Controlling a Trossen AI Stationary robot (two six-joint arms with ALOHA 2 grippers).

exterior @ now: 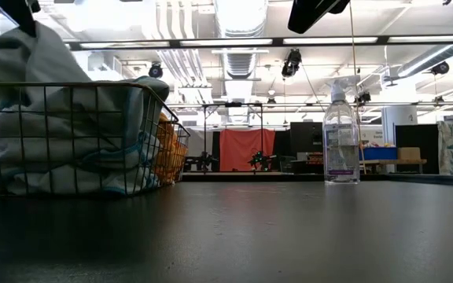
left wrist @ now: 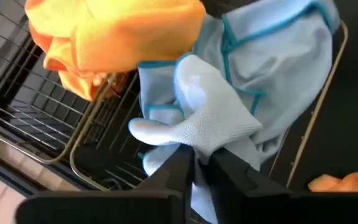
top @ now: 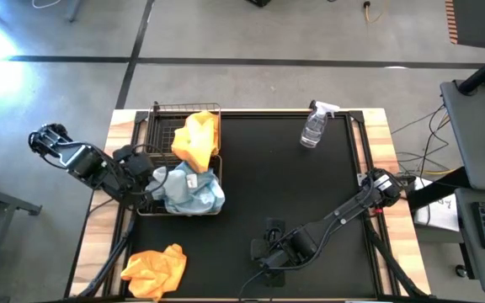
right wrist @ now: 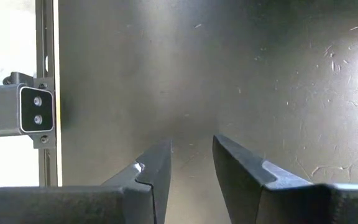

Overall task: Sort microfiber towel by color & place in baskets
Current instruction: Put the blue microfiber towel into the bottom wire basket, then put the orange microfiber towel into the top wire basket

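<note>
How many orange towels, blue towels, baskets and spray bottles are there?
Orange towels: 2, one in the far basket, one loose on the table
Blue towels: at least 1, bunched in the near basket, pinched by the left claw
Baskets: 2
Spray bottle: 1
Total: 6

Two black wire-mesh baskets (top: 160,114) are counted, set side by side. Two orange-yellow towels are shown: one (top: 197,138) in a basket, one (top: 154,265) on the table. One heap of pale blue-grey cloth (top: 190,189) is seen; its towel number cannot be told. One spray bottle (top: 313,126) and two grippers, left (top: 154,179) and right (top: 268,252), are counted.
</note>
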